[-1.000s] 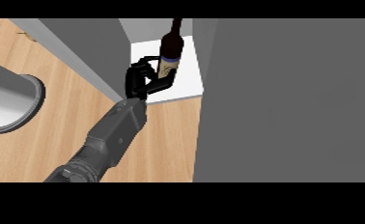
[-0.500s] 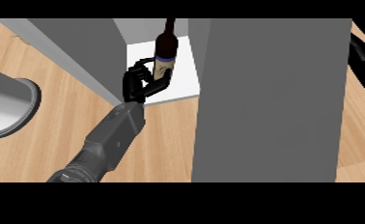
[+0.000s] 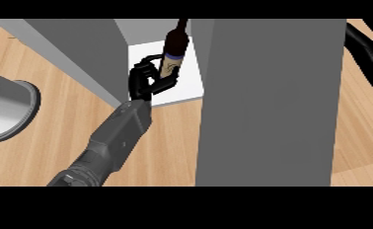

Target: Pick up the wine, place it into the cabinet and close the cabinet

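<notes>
I have the left robot hand curled round the wine, which is held tilted above the white cabinet floor at about twelve o'clock from my forearm. I judge the bottle heavy, rigid, slick and breakable, so the hold belongs low on its body, not the neck. The grey cabinet door fills three o'clock, hiding most of the right robot hand, so I cannot tell its state.

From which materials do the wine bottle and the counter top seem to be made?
The wine bottle looks like dark glass, almost black, with a pale label and a blue band; plastic cannot be excluded. The counter top looks like light wood with a matte finish: fine grain lines run across it.
</notes>
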